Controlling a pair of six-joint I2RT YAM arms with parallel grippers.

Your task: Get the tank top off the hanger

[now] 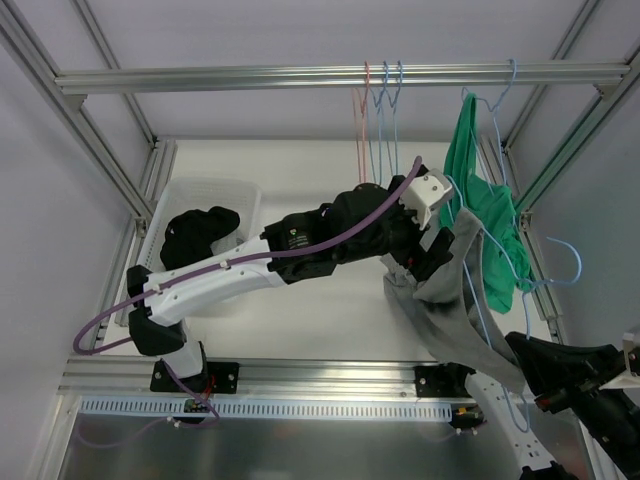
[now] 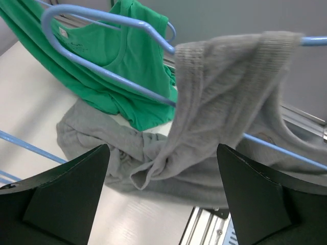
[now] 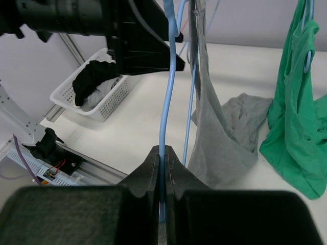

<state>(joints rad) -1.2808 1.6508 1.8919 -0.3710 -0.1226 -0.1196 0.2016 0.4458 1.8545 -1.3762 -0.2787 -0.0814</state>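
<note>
Right hand (image 3: 162, 158) pressed together, pinching blue hanger (image 3: 168, 92) wire; the pinch shows in right wrist view and top view. Top view alone shows metal rail (image 1: 250, 77) with spare hangers (image 1: 380, 110). White counter (image 1: 300, 320), pale walls. Left hand (image 2: 161, 153) spread wide, facing grey tank top (image 2: 225, 102), gripping nothing. Tank top draped over blue hanger, lower part bunched on counter.

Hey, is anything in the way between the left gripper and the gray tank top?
Nothing visible. The gray tank top hangs right ahead of the open left gripper. The green top hangs farther back, off to one side.
</note>
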